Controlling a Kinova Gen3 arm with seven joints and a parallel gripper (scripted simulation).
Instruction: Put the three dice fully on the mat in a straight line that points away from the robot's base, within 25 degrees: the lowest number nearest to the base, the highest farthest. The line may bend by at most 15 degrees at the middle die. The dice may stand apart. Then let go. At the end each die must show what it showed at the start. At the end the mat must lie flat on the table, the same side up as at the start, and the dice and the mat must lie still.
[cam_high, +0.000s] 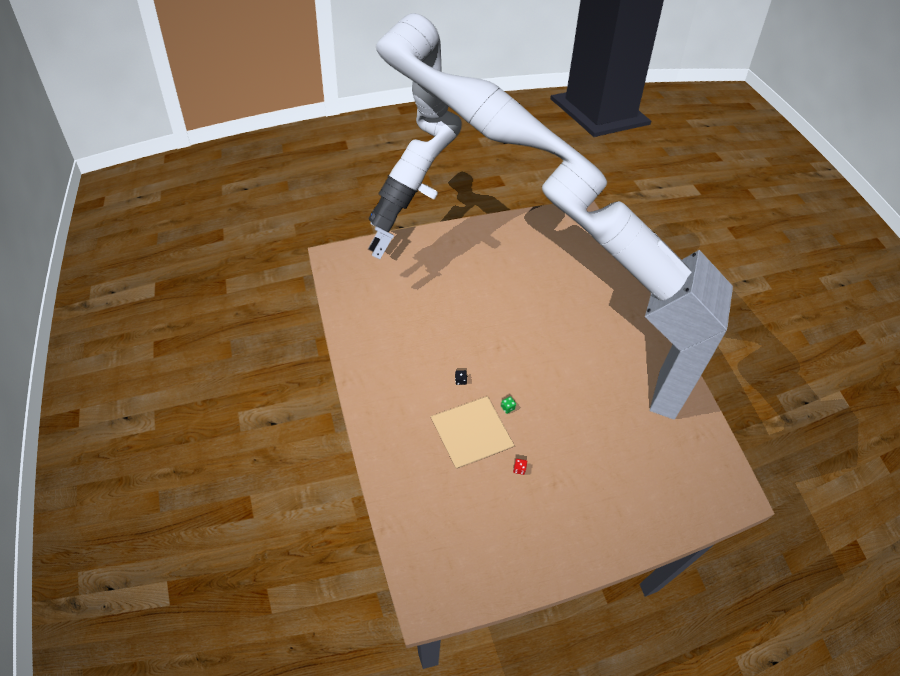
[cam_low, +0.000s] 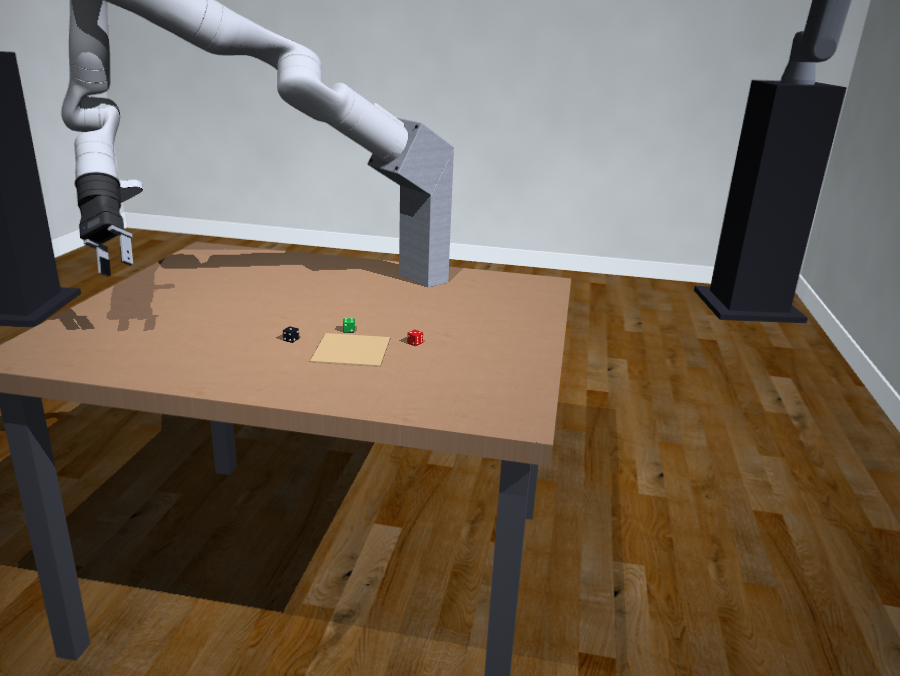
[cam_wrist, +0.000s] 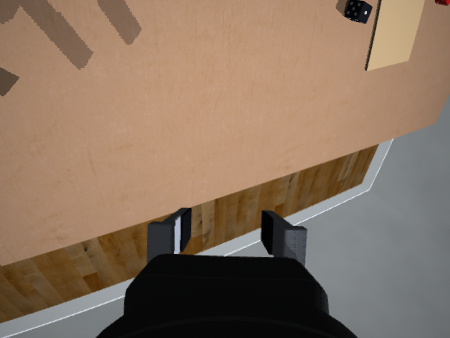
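Gripper (cam_high: 378, 248) hangs above the far corner of the table (cam_high: 582, 509), well apart from the dice and the mat; fingers spread wide, nothing between them. In the wrist view the two fingers frame the table edge and a strip of wood floor (cam_wrist: 60, 280) beyond it. The arm (cam_high: 509, 120) reaches up and over from its grey pedestal (cam_high: 709, 291) at one table edge, then bends down to the wrist. Tan square mat (cam_high: 472, 431) lies flat near the middle of the table, nothing on it. All three dice rest on the bare table top, off the mat. Black die (cam_high: 461, 376) sits near one mat corner, on the side toward the gripper. Green die (cam_high: 510, 404) sits just beside the mat edge nearest the pedestal. Red die (cam_high: 520, 465) sits just beside the next mat corner, on the side away from the gripper. From the exterior view the order left to right is black (cam_low: 291, 333), green (cam_low: 349, 325), red (cam_low: 415, 337), with the mat (cam_low: 349, 349) in front of the green one. Pip counts too small to read with certainty. Arm shadow falls across the table near the gripper corner.
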